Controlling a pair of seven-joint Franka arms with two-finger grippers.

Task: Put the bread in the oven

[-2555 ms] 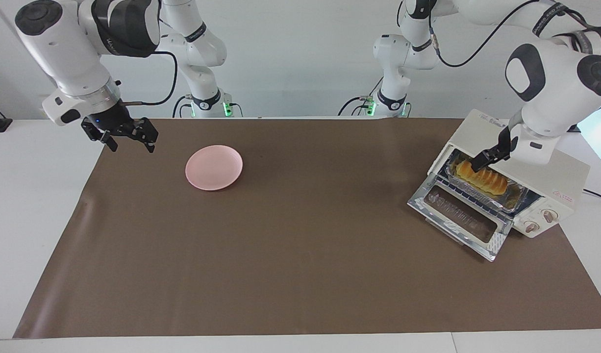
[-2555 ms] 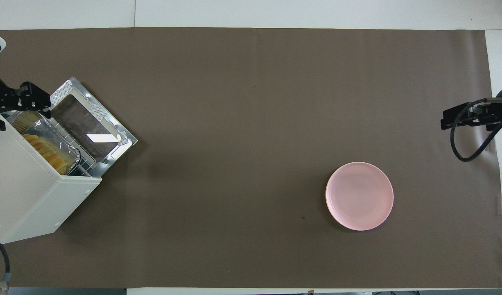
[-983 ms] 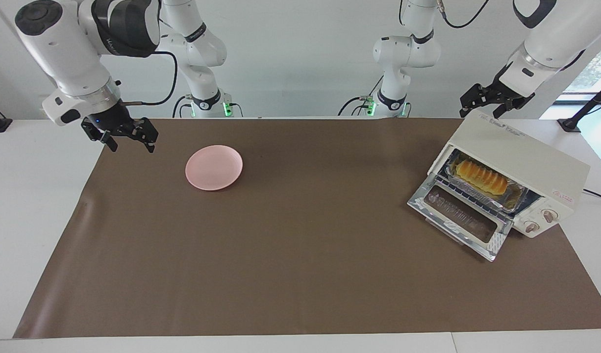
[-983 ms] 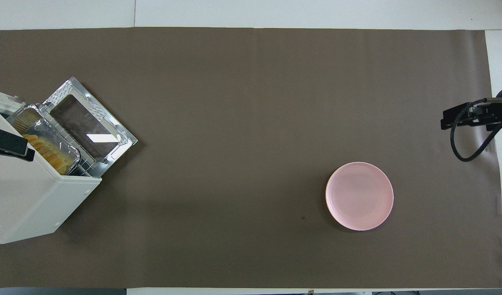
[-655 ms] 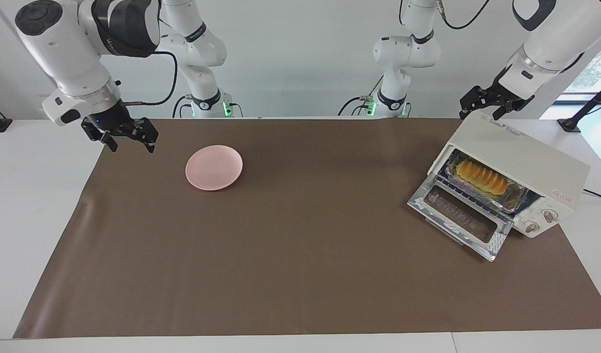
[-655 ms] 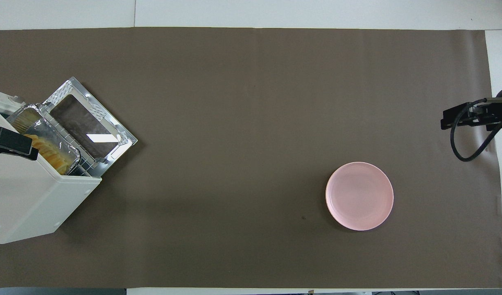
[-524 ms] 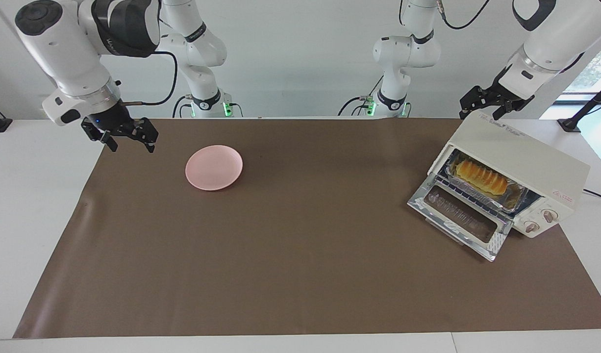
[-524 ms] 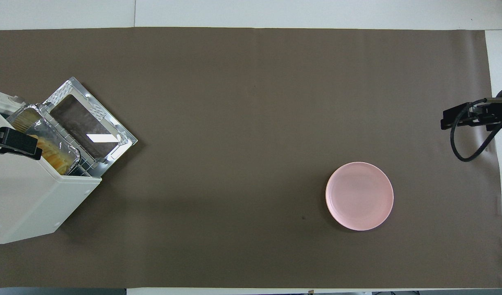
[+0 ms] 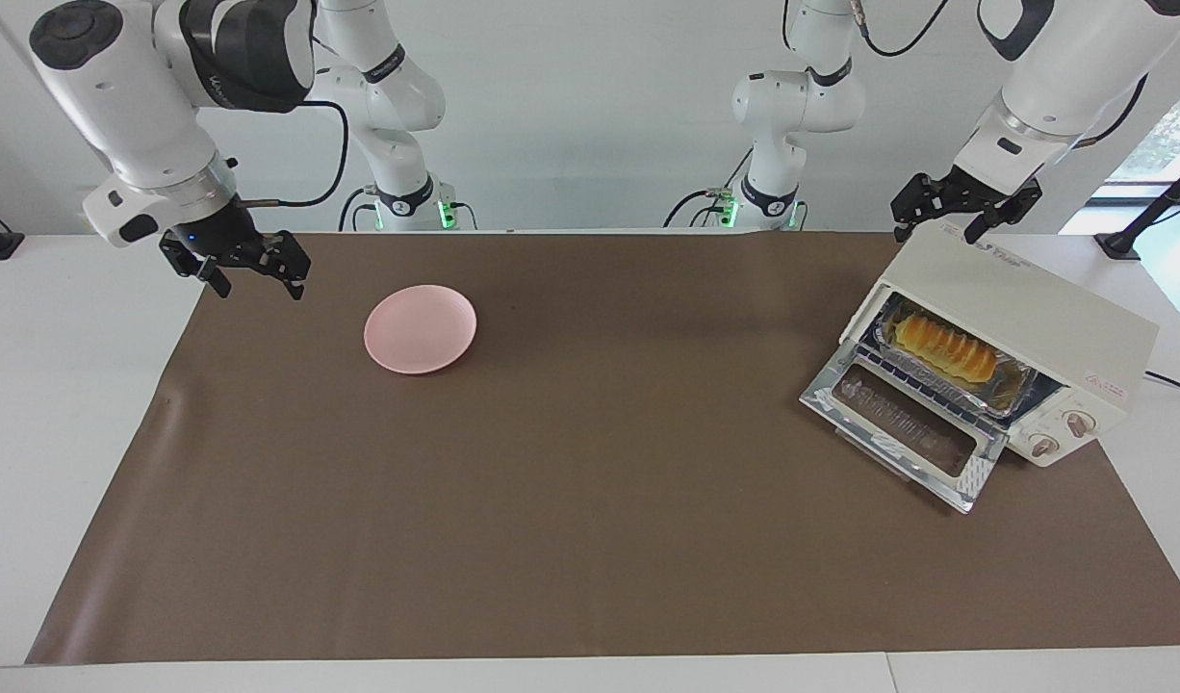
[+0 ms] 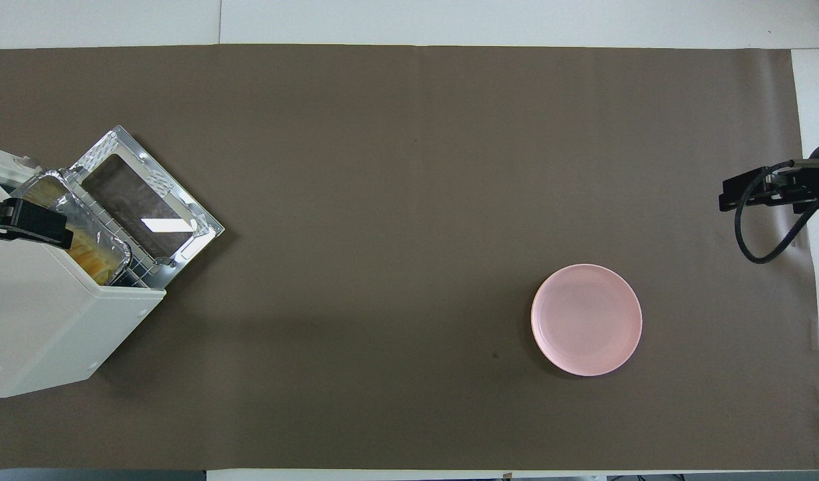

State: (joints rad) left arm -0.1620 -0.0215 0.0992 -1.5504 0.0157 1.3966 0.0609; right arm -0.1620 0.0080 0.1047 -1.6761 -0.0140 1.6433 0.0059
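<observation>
The cream-white oven (image 9: 1033,322) (image 10: 42,321) stands at the left arm's end of the table, its glass door (image 9: 906,425) (image 10: 142,200) folded down flat. Inside, the golden ridged bread (image 9: 944,347) (image 10: 92,257) lies in a foil tray (image 9: 1004,390) on the wire rack. My left gripper (image 9: 938,229) (image 10: 22,224) hangs open and empty in the air over the oven's top. At the right arm's end, over the mat's edge, my right gripper (image 9: 255,279) (image 10: 750,190) waits open and empty.
A round pink plate (image 9: 420,328) (image 10: 586,319) with nothing on it lies on the brown mat (image 9: 571,481) near the right gripper. Two knobs (image 9: 1062,433) face away from the robots on the oven's front. A black cable (image 10: 760,230) loops above the right gripper.
The left gripper has risen out of the oven's mouth, leaving the bread in the tray, and in the last second has drifted a little toward the table's middle. The right arm has not moved.
</observation>
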